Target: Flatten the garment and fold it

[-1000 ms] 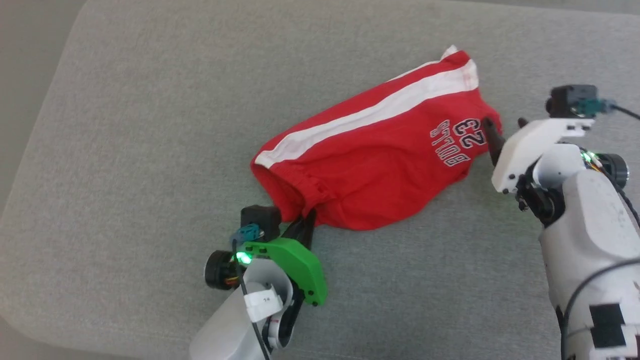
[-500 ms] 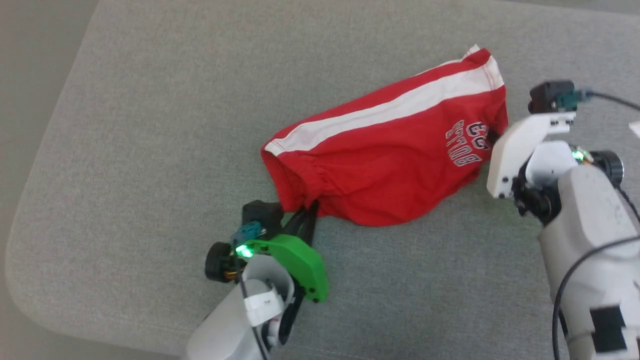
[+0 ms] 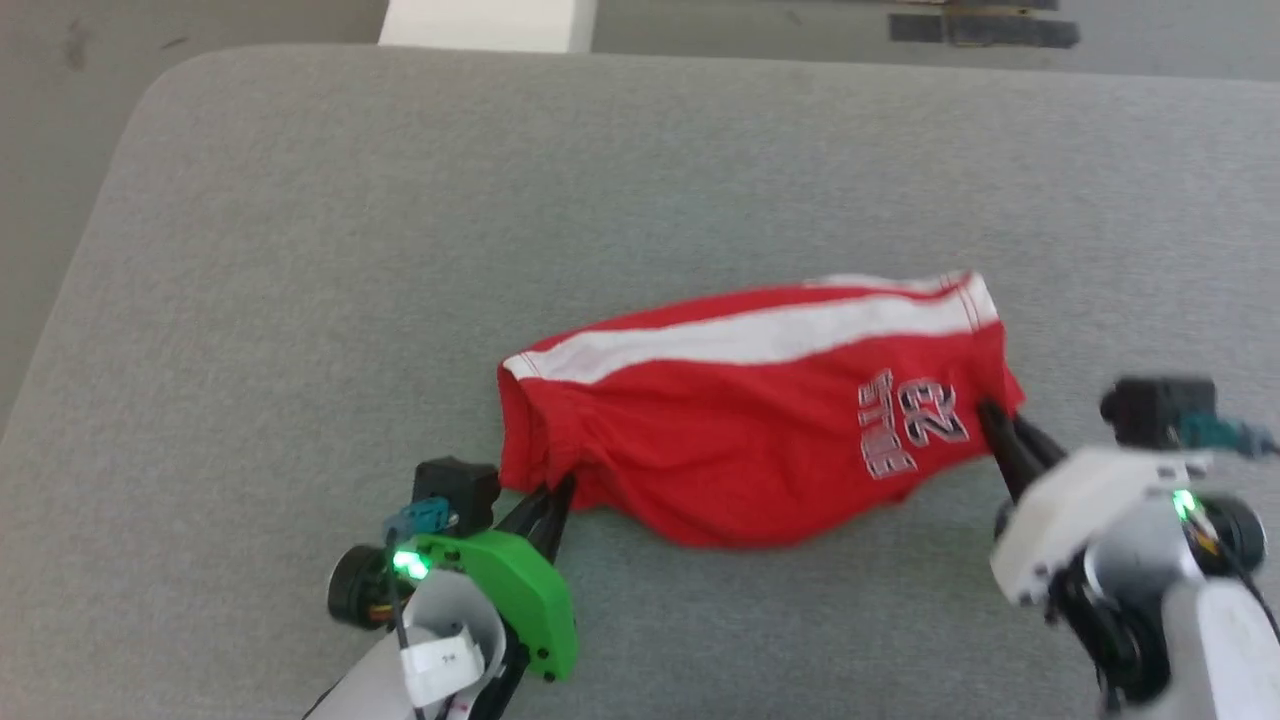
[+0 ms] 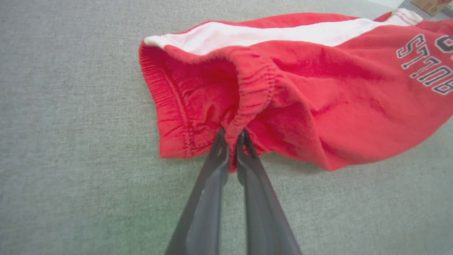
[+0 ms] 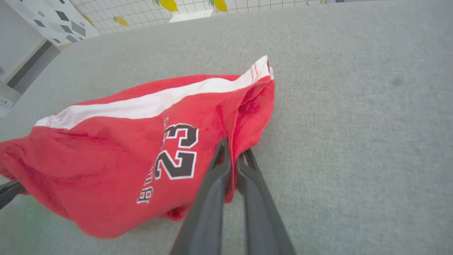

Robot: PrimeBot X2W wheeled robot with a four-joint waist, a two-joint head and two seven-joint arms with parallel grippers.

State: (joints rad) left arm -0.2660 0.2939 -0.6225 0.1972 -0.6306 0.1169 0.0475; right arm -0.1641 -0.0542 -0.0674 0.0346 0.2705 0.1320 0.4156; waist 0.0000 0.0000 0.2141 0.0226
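The garment (image 3: 740,440) is a pair of red shorts with a white side stripe and dark "23" lettering, stretched sideways over the grey cushion (image 3: 300,250). My left gripper (image 3: 555,495) is shut on the gathered waistband at its left end; the left wrist view shows the garment (image 4: 300,95) with red fabric pinched in my left gripper (image 4: 231,136). My right gripper (image 3: 990,415) is shut on the leg hem at the right end. In the right wrist view that hem of the garment (image 5: 116,156) sits squeezed inside my right gripper (image 5: 233,148). The cloth sags and wrinkles in the middle.
The grey cushion's rounded left corner and far edge are in the head view, with bare floor to the left. Beyond the far edge stand a white block (image 3: 485,22) and a dark strip (image 3: 985,28). A tiled wall (image 5: 212,7) shows far off.
My right gripper has shut on the leg hem. The camera has shifted, so the cushion's far edge now shows. The garment now lies more level, stretched between both grippers.
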